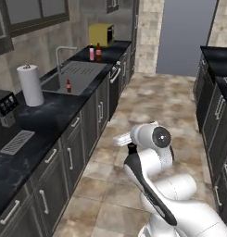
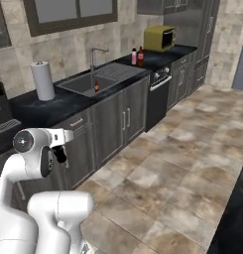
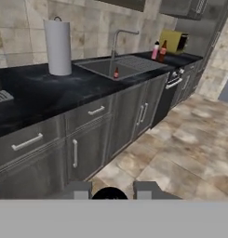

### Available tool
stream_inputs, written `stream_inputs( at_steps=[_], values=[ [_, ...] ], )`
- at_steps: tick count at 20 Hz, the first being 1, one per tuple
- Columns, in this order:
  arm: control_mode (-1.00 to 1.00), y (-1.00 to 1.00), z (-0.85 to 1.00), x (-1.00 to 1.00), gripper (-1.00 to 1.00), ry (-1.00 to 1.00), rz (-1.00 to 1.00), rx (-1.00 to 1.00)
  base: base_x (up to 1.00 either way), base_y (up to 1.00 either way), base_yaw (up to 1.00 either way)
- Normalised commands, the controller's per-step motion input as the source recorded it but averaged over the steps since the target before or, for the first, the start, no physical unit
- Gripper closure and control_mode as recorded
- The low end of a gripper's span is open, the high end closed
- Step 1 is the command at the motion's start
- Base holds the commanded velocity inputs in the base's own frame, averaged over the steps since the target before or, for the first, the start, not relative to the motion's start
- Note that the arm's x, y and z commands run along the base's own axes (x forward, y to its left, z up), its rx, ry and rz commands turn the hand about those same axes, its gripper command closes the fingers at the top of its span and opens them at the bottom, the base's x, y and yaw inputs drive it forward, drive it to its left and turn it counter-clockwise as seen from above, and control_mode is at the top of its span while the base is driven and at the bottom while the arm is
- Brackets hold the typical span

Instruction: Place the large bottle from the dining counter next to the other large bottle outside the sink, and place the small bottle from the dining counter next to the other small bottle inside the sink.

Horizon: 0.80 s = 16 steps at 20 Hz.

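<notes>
Black marbled counter runs along the wall, where the brown bottle already stands just beside the pink bottle, past the sink. One small bottle stands in the basin. Gripper pinches something small and dark, presumably its twin.

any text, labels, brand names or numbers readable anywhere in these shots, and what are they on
None can be read.
Dark brown bottle with a red label, beside the pink bottle with a dark cap: label is a blur of red, no letters.
Small brown bottle in the grey sink basin: too small to read.
Black coffee machine's control panel: pale buttons, no legible marks.
Yellow microwave: nothing legible on it.
</notes>
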Motion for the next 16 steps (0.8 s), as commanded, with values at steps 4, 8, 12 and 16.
stream_inputs(
  at_steps=[4, 8, 12, 16],
  values=[
    [1.0, 0.0, 0.0, 0.0, 1.0, 0.0, 0.0, 0.0, 0.99, 0.0, 0.02],
    [1.0, 0.0, 0.0, 0.0, 1.0, 0.0, 0.0, 0.0, 1.0, 0.0, 0.11],
    [1.0, 0.0, 0.0, 0.0, 1.0, 0.0, 0.0, 0.0, 0.98, 0.0, 0.17],
    [1.0, 0.0, 0.0, 0.0, 1.0, 0.0, 0.0, 0.0, 0.72, 0.0, 0.22]
  ],
)
